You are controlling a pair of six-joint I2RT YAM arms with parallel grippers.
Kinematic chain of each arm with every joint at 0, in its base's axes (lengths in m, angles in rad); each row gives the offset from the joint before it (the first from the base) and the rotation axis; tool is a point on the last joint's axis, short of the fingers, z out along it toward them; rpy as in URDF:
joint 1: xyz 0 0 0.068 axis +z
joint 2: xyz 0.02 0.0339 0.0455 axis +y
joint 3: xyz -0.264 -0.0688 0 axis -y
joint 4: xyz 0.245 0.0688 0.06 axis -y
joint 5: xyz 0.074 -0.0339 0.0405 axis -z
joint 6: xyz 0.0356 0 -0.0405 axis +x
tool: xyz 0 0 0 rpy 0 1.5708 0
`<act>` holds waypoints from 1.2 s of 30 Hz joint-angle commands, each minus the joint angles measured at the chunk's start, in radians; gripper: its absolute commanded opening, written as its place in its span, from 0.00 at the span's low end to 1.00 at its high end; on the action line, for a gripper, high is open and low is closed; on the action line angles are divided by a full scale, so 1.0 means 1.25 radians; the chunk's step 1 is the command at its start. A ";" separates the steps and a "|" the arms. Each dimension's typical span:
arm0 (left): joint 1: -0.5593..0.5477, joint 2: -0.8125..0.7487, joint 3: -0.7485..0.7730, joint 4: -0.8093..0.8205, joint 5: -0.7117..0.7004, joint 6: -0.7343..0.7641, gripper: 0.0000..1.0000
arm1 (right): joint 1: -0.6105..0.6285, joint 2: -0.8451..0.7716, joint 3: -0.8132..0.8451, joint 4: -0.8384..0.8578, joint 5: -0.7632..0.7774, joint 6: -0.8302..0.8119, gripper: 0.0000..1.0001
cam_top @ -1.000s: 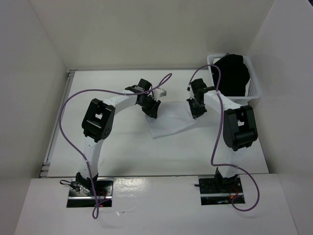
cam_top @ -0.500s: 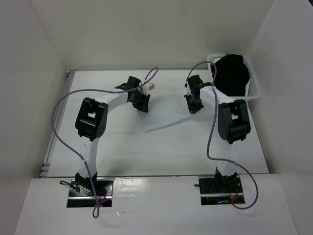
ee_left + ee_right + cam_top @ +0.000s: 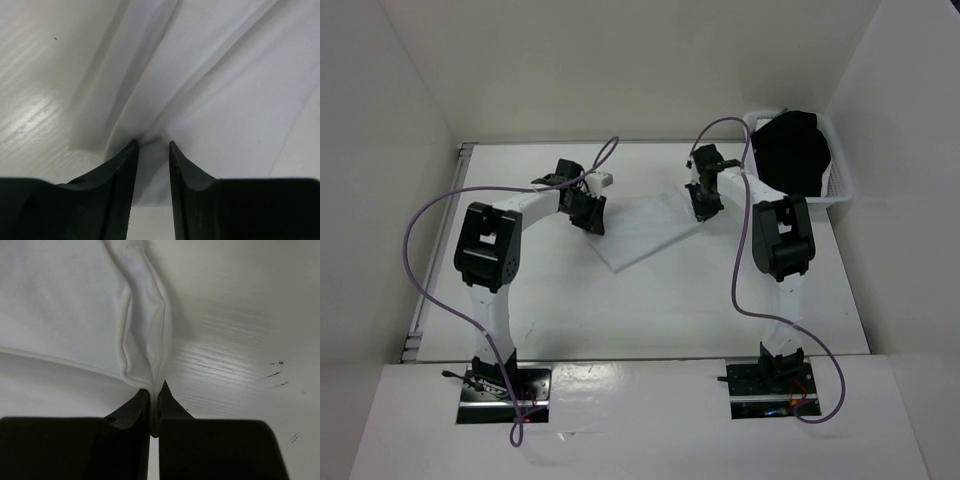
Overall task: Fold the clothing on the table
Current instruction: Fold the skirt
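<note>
- The clothing (image 3: 645, 228) lies flat near the desk's (image 3: 650, 310) far edge, about midway between its side edges.
- The right pincer (image 3: 154, 390) is clamped shut on a hem.
- The left pincer (image 3: 152, 144) is narrowly parted, with bunched cloth lying loose between its jaws.
- The step looks like spreading the cloth.
- Next, probably: open the left pincer wider.

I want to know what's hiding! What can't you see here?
- Top view: black garment fills white slotted plastic basket, hiding its bottom.
- Top view: left pincer and right pincer cover corners of thin white fabric garment.
- Wrist views: picture edges cut off most of it.
</note>
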 commanded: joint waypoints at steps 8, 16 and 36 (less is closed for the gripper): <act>0.024 -0.076 0.003 -0.117 0.016 0.086 0.58 | -0.013 -0.009 -0.014 -0.023 0.051 -0.018 0.00; 0.048 -0.067 0.012 -0.110 0.016 0.127 0.70 | -0.013 -0.016 -0.030 -0.015 0.028 -0.018 0.00; 0.006 0.083 0.124 -0.102 0.138 0.195 0.62 | -0.013 -0.072 -0.061 -0.015 0.003 -0.032 0.00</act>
